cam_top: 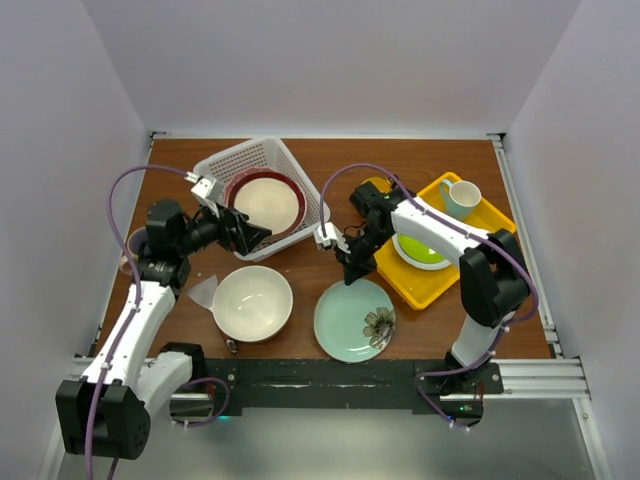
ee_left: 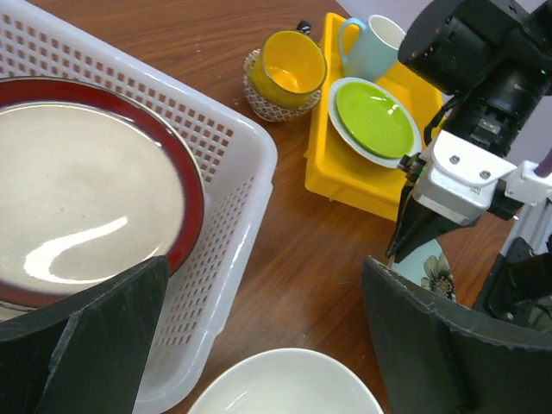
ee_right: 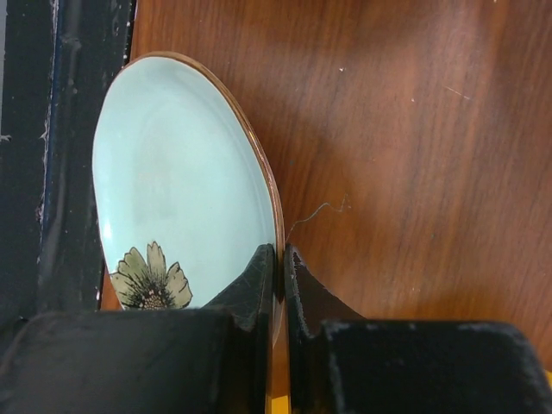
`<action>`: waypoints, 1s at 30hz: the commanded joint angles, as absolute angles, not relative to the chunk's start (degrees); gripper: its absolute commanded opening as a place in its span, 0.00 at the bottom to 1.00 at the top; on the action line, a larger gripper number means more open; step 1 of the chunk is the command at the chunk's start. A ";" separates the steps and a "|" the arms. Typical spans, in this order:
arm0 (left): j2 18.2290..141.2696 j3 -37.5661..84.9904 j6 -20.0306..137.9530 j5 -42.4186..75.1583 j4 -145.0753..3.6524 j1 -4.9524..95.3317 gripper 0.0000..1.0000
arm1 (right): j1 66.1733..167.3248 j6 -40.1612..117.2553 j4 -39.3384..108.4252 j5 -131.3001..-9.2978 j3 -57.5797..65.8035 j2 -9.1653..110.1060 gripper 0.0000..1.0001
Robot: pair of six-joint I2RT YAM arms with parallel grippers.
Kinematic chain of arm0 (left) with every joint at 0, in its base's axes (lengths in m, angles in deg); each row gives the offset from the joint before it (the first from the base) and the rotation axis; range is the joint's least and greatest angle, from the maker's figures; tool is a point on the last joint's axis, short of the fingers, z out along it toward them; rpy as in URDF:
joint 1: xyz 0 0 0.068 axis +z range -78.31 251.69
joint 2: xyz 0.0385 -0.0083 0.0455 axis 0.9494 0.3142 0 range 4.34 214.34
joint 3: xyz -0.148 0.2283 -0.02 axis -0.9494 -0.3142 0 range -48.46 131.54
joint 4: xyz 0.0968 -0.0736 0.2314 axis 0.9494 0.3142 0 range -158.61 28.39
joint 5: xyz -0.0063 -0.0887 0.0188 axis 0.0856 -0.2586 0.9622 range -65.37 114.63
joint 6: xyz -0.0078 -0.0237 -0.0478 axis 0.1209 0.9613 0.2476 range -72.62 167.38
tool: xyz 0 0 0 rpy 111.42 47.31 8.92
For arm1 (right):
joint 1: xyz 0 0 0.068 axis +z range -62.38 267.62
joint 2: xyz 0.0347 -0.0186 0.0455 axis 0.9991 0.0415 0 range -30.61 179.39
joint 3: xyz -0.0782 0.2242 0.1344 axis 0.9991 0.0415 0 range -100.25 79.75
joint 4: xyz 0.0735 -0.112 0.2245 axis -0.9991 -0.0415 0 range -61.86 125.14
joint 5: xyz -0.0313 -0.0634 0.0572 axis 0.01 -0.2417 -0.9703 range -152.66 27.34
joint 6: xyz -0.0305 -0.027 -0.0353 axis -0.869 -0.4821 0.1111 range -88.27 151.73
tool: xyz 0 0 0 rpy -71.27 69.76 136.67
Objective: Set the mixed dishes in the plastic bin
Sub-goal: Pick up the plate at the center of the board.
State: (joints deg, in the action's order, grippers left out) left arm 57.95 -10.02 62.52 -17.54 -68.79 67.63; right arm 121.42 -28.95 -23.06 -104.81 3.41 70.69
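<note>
Your right gripper (ee_right: pixel 279 254) is closed tight on the rim of the pale green plate (ee_right: pixel 172 172) with a painted flower, one finger on each side of the brown edge. This plate is on the table at the front, between the two arm bases, just beside the yellow tray (cam_top: pixel 410 280). If the rim is lifted from the wood, I cannot tell. Your left gripper (cam_top: pixel 260 236) is opened wide and holds nothing; it hangs over the near left corner of the white basket (cam_top: pixel 225 160). The red-rimmed bowl (cam_top: pixel 265 200) is already inside the basket. The big cream bowl (cam_top: pixel 252 302) stands on the table in front of the basket. The yellow mug (ee_left: pixel 291 65) stands to the left of the tray.
</note>
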 commanded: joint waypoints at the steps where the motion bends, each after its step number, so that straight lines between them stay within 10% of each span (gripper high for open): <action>1: 58.13 -10.66 63.20 -22.04 -73.35 65.89 0.98 | 120.32 -29.53 -19.27 -107.74 3.89 66.69 0.00; 30: 59.45 -9.52 65.93 1.68 -69.14 39.09 0.98 | 113.99 -27.15 -13.11 -113.55 10.05 53.94 0.00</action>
State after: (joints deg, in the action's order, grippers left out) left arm 59.04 -10.59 64.88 -2.79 -67.74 41.41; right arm 114.50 -27.40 -16.13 -108.92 9.97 57.37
